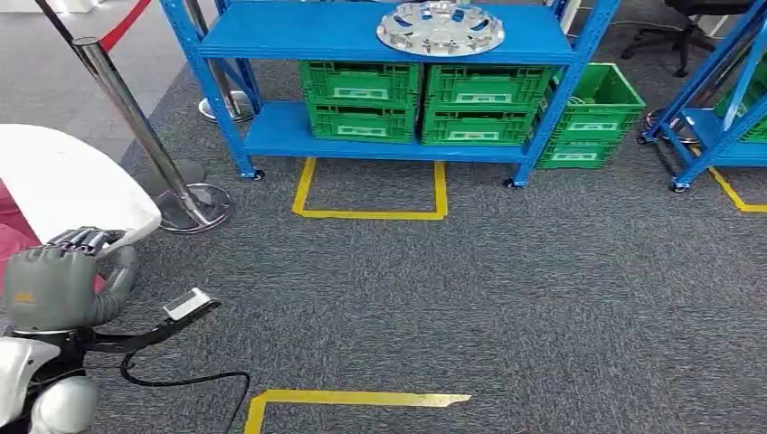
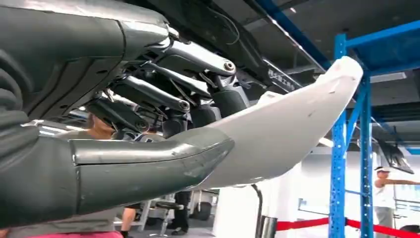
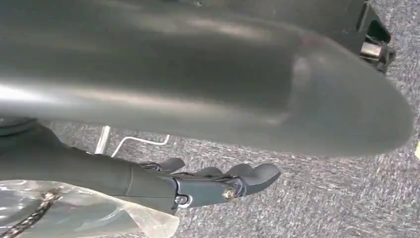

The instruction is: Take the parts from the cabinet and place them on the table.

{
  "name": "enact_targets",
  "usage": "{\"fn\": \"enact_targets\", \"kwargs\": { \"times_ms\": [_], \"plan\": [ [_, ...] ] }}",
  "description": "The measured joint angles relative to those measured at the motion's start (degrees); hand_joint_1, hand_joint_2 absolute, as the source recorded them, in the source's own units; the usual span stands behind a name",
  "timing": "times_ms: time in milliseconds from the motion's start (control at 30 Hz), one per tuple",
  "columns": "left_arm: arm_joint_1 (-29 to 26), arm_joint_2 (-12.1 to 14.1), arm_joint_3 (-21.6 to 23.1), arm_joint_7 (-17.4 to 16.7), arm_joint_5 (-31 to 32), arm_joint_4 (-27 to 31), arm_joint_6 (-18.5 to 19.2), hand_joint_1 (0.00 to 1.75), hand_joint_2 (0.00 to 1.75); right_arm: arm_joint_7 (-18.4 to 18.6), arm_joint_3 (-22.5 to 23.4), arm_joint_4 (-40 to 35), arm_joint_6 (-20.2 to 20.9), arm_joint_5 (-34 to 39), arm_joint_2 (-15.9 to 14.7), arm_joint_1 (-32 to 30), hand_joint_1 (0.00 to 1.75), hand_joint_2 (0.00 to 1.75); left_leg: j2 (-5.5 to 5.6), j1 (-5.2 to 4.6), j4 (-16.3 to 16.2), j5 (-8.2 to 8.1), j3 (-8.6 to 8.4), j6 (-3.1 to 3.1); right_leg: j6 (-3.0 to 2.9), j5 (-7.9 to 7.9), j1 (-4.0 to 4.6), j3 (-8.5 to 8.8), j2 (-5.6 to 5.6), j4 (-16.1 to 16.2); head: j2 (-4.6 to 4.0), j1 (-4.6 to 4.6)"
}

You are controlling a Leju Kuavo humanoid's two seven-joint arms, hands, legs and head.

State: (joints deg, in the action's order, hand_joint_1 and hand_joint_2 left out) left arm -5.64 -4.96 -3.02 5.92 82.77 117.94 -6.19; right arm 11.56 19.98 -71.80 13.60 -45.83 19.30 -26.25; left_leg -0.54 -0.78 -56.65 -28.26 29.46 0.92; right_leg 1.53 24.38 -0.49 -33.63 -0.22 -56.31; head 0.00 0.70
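A large white curved part (image 1: 63,181) sits at the far left of the head view, and my left hand (image 1: 63,280) grips its near edge. In the left wrist view the thumb and dark fingers (image 2: 148,94) clamp that white part (image 2: 287,134), which juts away from the hand. A silver wheel cover (image 1: 440,27) lies on the upper shelf of the blue cabinet (image 1: 298,41) ahead. My right hand (image 3: 208,114) hangs over the grey carpet, its fingers (image 3: 223,183) stretched out apart from the thumb with nothing between them.
Green crates (image 1: 362,99) fill the cabinet's lower shelf, with another (image 1: 592,117) on the floor beside it. A chrome stanchion (image 1: 136,117) with a red belt stands at left. Yellow tape (image 1: 371,214) marks the carpet. A second blue rack (image 1: 724,117) is at right. A person (image 2: 386,193) stands far off.
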Motion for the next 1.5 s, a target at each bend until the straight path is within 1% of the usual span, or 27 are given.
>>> {"fn": "enact_targets", "kwargs": {
  "times_ms": [67, 100, 200, 267, 300, 367, 400, 433, 567, 600, 667, 733, 767, 800, 867, 900, 933, 1067, 1100, 1167, 1233, 1300, 1367, 1400, 1433, 1467, 1500],
  "plan": [
    [0.01, 0.0, 0.0, 0.0, 0.02, 0.0, 0.0, 1.75, 1.75, 0.0, -0.2, -0.18, 0.09, -0.02, 0.0, -0.08, 0.0, 0.0, -0.02, 0.24, 0.74, 0.74, -0.01, 0.73, 0.55, -0.23, 0.06, -0.07, -0.02, 0.22, 0.0, 0.0],
    [0.03, 0.0, 0.0, 0.0, 0.04, 0.0, 0.0, 1.75, 1.75, 0.0, -0.2, -0.26, 0.11, 0.0, 0.0, -0.16, 0.0, 0.0, -0.22, 0.47, 1.02, 1.15, -0.06, 1.04, 0.66, 0.94, -0.04, -0.92, 0.11, -0.61, 0.0, 0.0],
    [-0.08, 0.0, 0.0, -0.02, 0.04, 0.0, 0.0, 1.75, 1.75, -0.02, -0.17, -0.42, 0.13, -0.02, 0.0, -0.22, 0.0, 0.0, -0.28, 0.5, 0.95, 1.66, 0.93, 1.48, 0.94, 8.61, -0.18, -6.07, 0.12, -13.46, 0.0, -0.13],
    [-0.15, 0.0, 0.0, -0.02, 0.04, 0.0, 0.02, 1.75, 1.75, 0.0, -0.22, -0.42, 0.15, -0.07, 0.0, -0.26, 0.0, 0.0, 0.28, 0.5, 0.9, 1.96, 1.37, 1.16, 1.06, 10.25, -0.19, -7.87, 0.12, -18.67, 0.0, -0.15],
    [-0.14, 0.0, 0.0, -0.04, 0.04, 0.0, 0.02, 1.75, 1.75, 0.09, -0.22, -0.46, 0.11, -0.15, 0.0, -0.33, 0.0, 0.0, 0.47, 0.52, 0.9, 2.05, 1.43, 1.0, 1.01, 9.29, -0.2, -6.76, 0.12, -17.36, 0.0, -0.15],
    [-0.14, 0.0, 0.0, -0.11, 0.09, 0.0, 0.04, 1.75, 1.75, 0.59, -0.33, -0.72, -0.33, -0.44, 0.0, -0.63, 0.0, 0.0, 1.31, 0.57, 0.88, 2.2, 1.43, 0.71, 0.6, 4.83, -0.25, -0.6, 0.6, -7.31, 0.0, -0.2],
    [-0.11, -0.02, -0.02, -0.2, 0.18, 0.0, 0.04, 1.75, 1.75, 0.81, -0.48, -0.96, -0.77, -0.63, 0.0, -0.81, 0.0, 0.0, 1.81, 0.58, 0.78, 2.27, 1.45, 0.47, 0.39, 3.36, -0.41, 2.61, 2.18, -1.99, 0.0, -0.2],
    [-0.07, -0.04, -0.11, -0.28, 0.33, 0.0, 0.06, 1.75, 1.75, 1.14, -0.65, -1.16, -1.24, -0.92, 0.0, -0.85, 0.0, 0.0, 2.24, 0.22, 0.59, 2.27, 1.83, 0.02, 0.26, 4.59, -0.57, 3.85, 4.16, 0.08, 0.0, -0.17],
    [-0.33, -0.24, -0.26, -0.33, 0.85, 0.04, 0.28, 1.75, 1.75, 2.03, -1.29, -2.34, -2.54, -2.03, 0.0, -1.26, 0.0, 0.0, 4.05, 0.78, 0.47, 3.1, 2.57, -1.51, -0.98, 3.88, -0.18, 3.65, 2.2, 0.0, 0.0, -0.15],
    [-0.47, -0.22, -0.35, -0.39, 1.02, 0.11, 0.33, 1.75, 1.75, 2.08, -1.51, -2.6, -2.71, -2.1, 0.02, -1.22, 0.0, 0.0, 3.44, 0.95, -0.17, 2.35, 2.79, -1.77, -1.5, 3.56, -0.44, 3.72, 1.48, 0.36, 0.0, -0.11],
    [-0.43, -0.26, -0.39, -0.48, 1.16, 0.22, 0.35, 1.75, 1.75, 2.14, -1.73, -3.06, -2.8, -2.12, 0.02, -1.27, 0.0, 0.0, 1.57, 1.04, -6.19, -2.0, 5.45, -2.43, -2.12, 3.52, -0.34, 3.54, 0.38, 0.38, 0.0, 0.4],
    [-0.69, -0.31, -0.37, -0.52, 1.22, 0.22, 0.37, 1.75, 1.75, 2.19, -1.79, -3.19, -2.8, -2.14, 0.02, -1.41, 0.0, 0.0, 1.23, 1.28, -15.64, -6.26, 9.44, -2.87, -2.23, 3.48, -0.17, 3.22, -0.98, 0.33, 0.0, 0.39],
    [-0.83, -0.31, -0.39, -0.52, 1.22, 0.22, 0.39, 1.75, 1.75, 2.19, -1.84, -3.21, -2.8, -2.12, 0.0, -1.43, 0.0, 0.0, 1.22, 1.35, -17.74, -6.65, 10.21, -2.96, -2.23, 3.47, -0.1, 3.1, -1.57, 0.3, 0.0, 0.42],
    [-0.86, -0.31, -0.42, -0.52, 1.25, 0.22, 0.42, 1.75, 1.75, 2.19, -1.9, -3.19, -2.8, -2.12, 0.02, -1.46, 0.0, 0.0, 1.18, 1.35, -17.04, -5.66, 9.55, -2.96, -2.23, 3.46, -0.04, 3.06, -2.23, 0.28, 0.0, 0.37],
    [-0.86, -0.31, -0.42, -0.52, 1.25, 0.22, 0.46, 1.75, 1.75, 2.19, -2.12, -3.21, -2.78, -2.12, 0.02, -1.42, 0.0, 0.0, 0.37, 1.32, -8.65, -1.19, 4.79, -2.63, -2.21, 3.47, 0.08, 3.15, -3.51, 0.21, 0.0, 0.39],
    [-0.83, -0.31, -0.42, -0.52, 1.25, 0.24, 0.46, 1.75, 1.75, 2.19, -2.19, -3.21, -2.78, -2.12, 0.02, -1.41, 0.0, 0.0, -1.09, 1.22, -3.44, 0.81, 1.83, -2.29, -2.16, 3.5, 0.17, 3.29, -4.08, 0.2, 0.0, 0.42],
    [-0.72, -0.31, -0.42, -0.52, 1.27, 0.28, 0.46, 1.75, 1.75, 2.16, -2.21, -3.21, -2.78, -2.12, 0.02, -1.42, 0.0, 0.0, -4.02, 0.74, 0.07, 0.65, 0.06, -1.94, -2.0, 3.6, 0.53, 3.39, -4.57, 0.14, 0.0, 0.39],
    [-0.89, -0.31, -0.48, -0.52, 1.42, 0.33, 0.55, 1.75, 1.75, 2.16, -2.45, -3.32, -2.75, -2.1, 0.0, -1.39, 0.0, 0.0, -1.95, 0.34, 0.59, 0.99, 0.84, -0.63, -0.88, 3.49, 0.63, 3.46, -6.91, 0.21, 0.0, 0.28],
    [-0.91, -0.28, -0.52, -0.52, 1.42, 0.37, 0.55, 1.75, 1.75, 2.16, -2.54, -3.41, -2.75, -2.1, 0.0, -1.32, 0.0, 0.0, -1.36, 1.0, 1.2, 1.65, 0.5, -0.03, -0.25, 4.04, 0.49, 3.05, -5.73, -0.1, 0.0, 0.31],
    [-0.69, -0.37, -0.55, -0.52, 1.62, 0.39, 0.59, 1.75, 1.75, 2.12, -2.64, -3.48, -2.65, -2.1, 0.0, -1.32, 0.0, 0.0, -0.33, 1.04, 1.23, 1.94, 0.9, 0.5, 0.04, 7.73, 0.31, 1.01, -1.07, -5.19, 0.0, -0.2],
    [-0.73, -0.42, -0.55, -0.52, 1.75, 0.39, 0.7, 1.75, 1.75, 2.14, -2.6, -3.48, -2.6, -2.1, 0.0, -1.58, 0.0, 0.0, 0.95, 0.98, 1.17, 2.14, 1.37, 0.73, 0.18, 12.29, 0.26, -3.63, 0.01, -15.34, 0.0, -0.2],
    [-0.79, -0.42, -0.57, -0.52, 1.75, 0.39, 0.77, 1.75, 1.75, 2.12, -2.6, -3.48, -2.54, -2.1, 0.0, -1.61, 0.0, 0.0, 2.27, 0.96, 1.07, 2.26, 1.53, 0.61, 0.23, 12.41, 0.28, -5.29, 0.11, -18.48, 0.0, -0.2],
    [-0.79, -0.39, -0.59, -0.52, 1.75, 0.39, 0.81, 1.75, 1.75, 2.1, -2.6, -3.48, -2.51, -2.1, 0.0, -1.57, 0.0, 0.0, 4.01, 0.97, 0.89, 2.27, 1.46, 0.52, -0.01, 7.62, 0.24, -1.84, 0.42, -11.45, 0.0, -0.22],
    [-0.78, -0.39, -0.59, -0.52, 1.77, 0.39, 0.81, 1.75, 1.75, 2.08, -2.62, -3.48, -2.49, -2.1, 0.0, -1.59, 0.0, 0.0, 4.84, 0.99, 0.75, 2.23, 1.43, 0.41, -0.24, 4.85, 0.1, 0.91, 1.5, -5.73, 0.0, -0.26],
    [-0.78, -0.39, -0.59, -0.52, 1.77, 0.39, 0.81, 1.75, 1.75, 2.05, -2.62, -3.48, -2.45, -2.1, 0.0, -1.59, 0.0, 0.0, 5.46, 1.04, 0.56, 2.15, 1.54, 0.18, -0.42, 3.81, -0.17, 2.81, 4.46, -1.43, 0.0, -0.26],
    [-0.65, -0.39, -0.61, -0.52, 1.77, 0.39, 0.83, 1.75, 1.75, 2.03, -2.64, -3.48, -2.36, -2.1, 0.0, -1.66, 0.0, 0.0, 6.15, 0.67, 0.07, 2.09, 2.0, -0.23, -0.44, 4.5, -0.5, 3.39, 5.93, -0.22, 0.0, -0.13],
    [-0.66, -0.39, -0.59, -0.52, 1.79, 0.42, 0.87, 1.75, 1.75, 1.99, -2.64, -3.48, -2.25, -2.1, 0.0, -1.63, 0.0, 0.0, 6.96, 0.9, 0.09, 2.3, 2.41, -0.63, -0.46, 4.58, -0.39, 3.81, 5.31, -0.41, 0.0, -0.2]
  ]
}}
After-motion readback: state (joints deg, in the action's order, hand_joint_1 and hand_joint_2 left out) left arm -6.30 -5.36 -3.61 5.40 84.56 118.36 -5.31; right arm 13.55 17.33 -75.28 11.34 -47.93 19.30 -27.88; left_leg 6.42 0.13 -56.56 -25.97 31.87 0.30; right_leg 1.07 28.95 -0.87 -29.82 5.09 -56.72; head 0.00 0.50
